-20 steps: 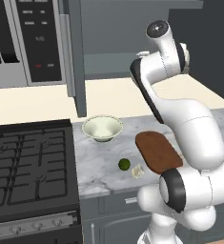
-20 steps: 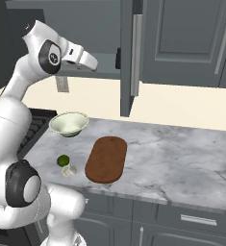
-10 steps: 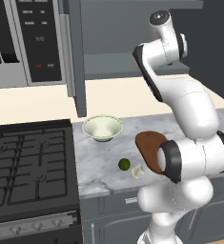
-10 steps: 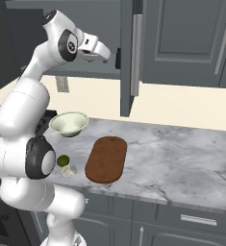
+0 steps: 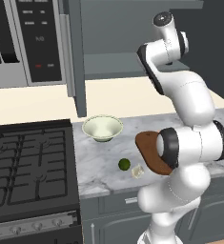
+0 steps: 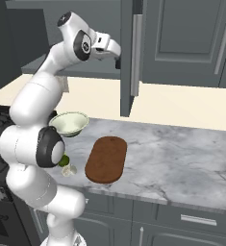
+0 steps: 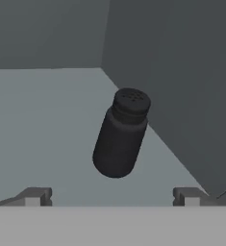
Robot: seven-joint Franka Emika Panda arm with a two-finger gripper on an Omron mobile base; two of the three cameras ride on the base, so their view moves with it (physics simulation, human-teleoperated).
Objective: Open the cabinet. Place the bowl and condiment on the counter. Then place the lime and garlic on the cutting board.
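Note:
The cabinet stands open, its door (image 5: 77, 57) (image 6: 131, 57) swung out over the counter (image 5: 104, 159) (image 6: 182, 153). On the grey shelf (image 7: 37, 120) inside stands the condiment (image 7: 120, 134), a dark shaker close to the cabinet's side wall. My gripper (image 7: 113, 198) (image 6: 117, 60) is open at shelf height, a short way in front of the shaker and not touching it. The pale bowl (image 5: 102, 127) (image 6: 69, 123) rests on the counter. Near the front edge lie the lime (image 5: 124, 164) and the garlic (image 5: 137, 171). The brown cutting board (image 6: 106, 159) (image 5: 147, 147) is bare, partly hidden by my arm in the left base view.
A black stove top (image 5: 27, 167) adjoins the counter on the left, with a microwave (image 5: 23, 38) above it. Closed dark cabinet doors (image 6: 191, 38) hang to the right of the open one. Bare marble stretches right of the board.
My arm has reached a little further into the open cabinet, bringing the open hand closer to the shaker. Bowl, lime, garlic and board have stayed put.

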